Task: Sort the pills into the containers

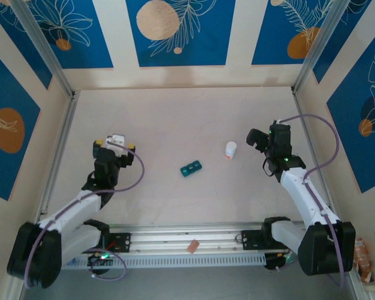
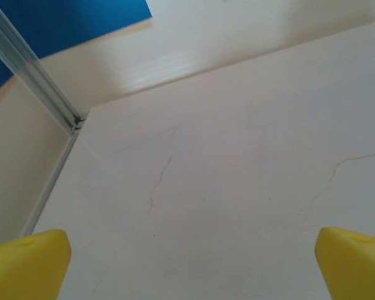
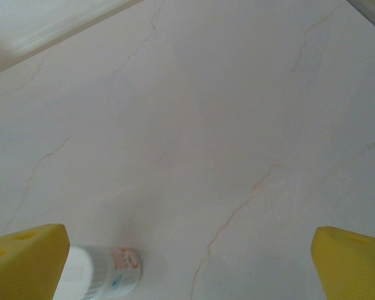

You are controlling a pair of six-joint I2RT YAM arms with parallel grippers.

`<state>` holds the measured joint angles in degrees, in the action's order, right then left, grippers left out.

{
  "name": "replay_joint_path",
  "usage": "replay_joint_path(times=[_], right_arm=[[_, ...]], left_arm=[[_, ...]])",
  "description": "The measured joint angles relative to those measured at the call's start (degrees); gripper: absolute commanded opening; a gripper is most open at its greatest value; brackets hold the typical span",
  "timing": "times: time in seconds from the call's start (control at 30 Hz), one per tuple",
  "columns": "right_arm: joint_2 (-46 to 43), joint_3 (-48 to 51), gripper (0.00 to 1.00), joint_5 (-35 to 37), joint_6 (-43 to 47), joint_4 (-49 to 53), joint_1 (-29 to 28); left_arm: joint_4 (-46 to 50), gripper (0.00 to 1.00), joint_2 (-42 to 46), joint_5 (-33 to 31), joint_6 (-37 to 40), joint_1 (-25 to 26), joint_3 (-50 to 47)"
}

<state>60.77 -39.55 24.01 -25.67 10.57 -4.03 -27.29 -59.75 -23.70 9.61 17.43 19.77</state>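
You have the left pincer [image 1: 115,142] and the right pincer [image 1: 262,139] both spread wide and holding nothing, with the teal pill organiser [image 1: 191,168] lying on the tabletop [image 1: 162,119] between them, near the white bottle [image 1: 230,149].

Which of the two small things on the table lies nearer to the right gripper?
The white bottle with the orange end, just left of the right gripper; the teal pill organiser lies farther to the left.
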Motion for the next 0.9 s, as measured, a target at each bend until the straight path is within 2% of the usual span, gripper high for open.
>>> replay_joint_path(times=[0.27,0.47,0.57,0.77,0.9], right_arm=[[8.0,8.3,0.99,3.8,6.9,-16.8,0.7],[15.5,12.2,0.99,3.7,11.3,-30.2,1.9],[18.4,12.9,0.99,0.8,12.8,-35.6,2.6],[25.4,17.8,0.99,-7.6,15.5,-53.0,3.4],[26.6,18.7,0.99,-11.6,16.7,-54.6,3.4]], left_arm=[[-14.2,1.00,-17.5,0.6,0.2,-1.7,-1.4],[-21.7,1.00,-23.3,3.3,-0.3,-3.8,-1.4],[-23.9,1.00,-25.4,5.7,-1.2,-5.8,-1.4],[-28.2,1.00,-29.0,13.6,-2.2,-9.7,-1.4],[-27.9,1.00,-29.5,19.3,-3.0,-11.3,-1.2]])
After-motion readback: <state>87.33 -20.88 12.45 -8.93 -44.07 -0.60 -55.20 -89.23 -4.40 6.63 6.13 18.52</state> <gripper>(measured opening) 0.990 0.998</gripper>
